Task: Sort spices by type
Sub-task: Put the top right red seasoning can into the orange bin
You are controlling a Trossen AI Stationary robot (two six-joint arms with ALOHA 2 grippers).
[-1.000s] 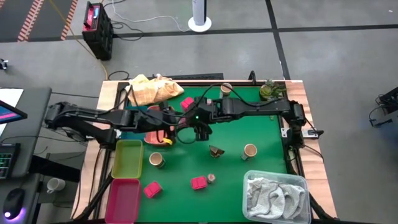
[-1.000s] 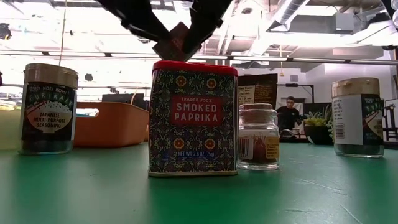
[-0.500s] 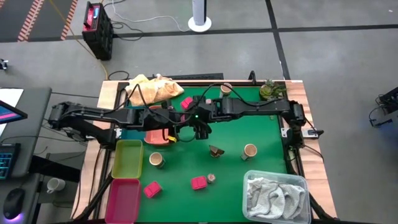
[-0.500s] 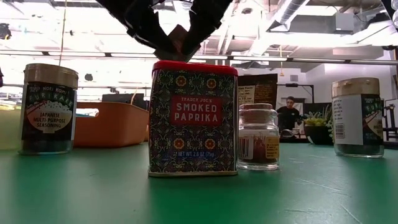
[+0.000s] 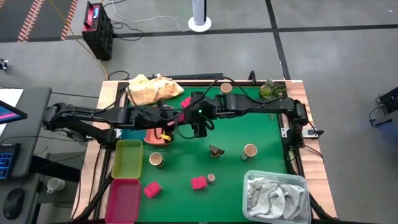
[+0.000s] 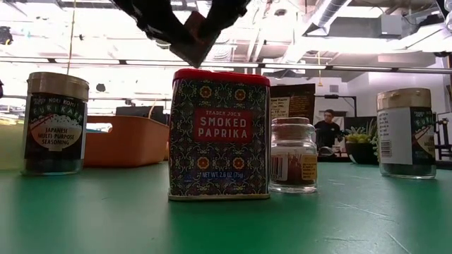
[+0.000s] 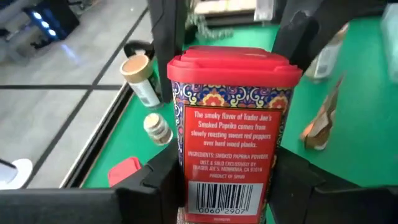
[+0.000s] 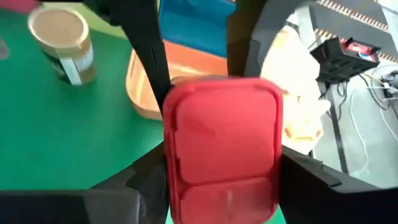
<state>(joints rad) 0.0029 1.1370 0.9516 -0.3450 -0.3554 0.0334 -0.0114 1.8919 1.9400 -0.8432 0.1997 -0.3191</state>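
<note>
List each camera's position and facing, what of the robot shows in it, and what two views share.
High view: above, straight down; both arms meet over the green table.
Low view: table height, level across; a smoked paprika tin in front, dark fingers above.
Left wrist view: past the left gripper, holding a paprika tin.
Right wrist view: past the right gripper, onto that tin's red lid.
Shared: both wrist views show one tin.

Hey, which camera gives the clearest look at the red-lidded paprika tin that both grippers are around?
The left wrist view: the red-lidded paprika tin fills it, back label readable. The right wrist view shows only its lid. The low view catches a dark corner between fingers. The high view shows a red speck.
</note>
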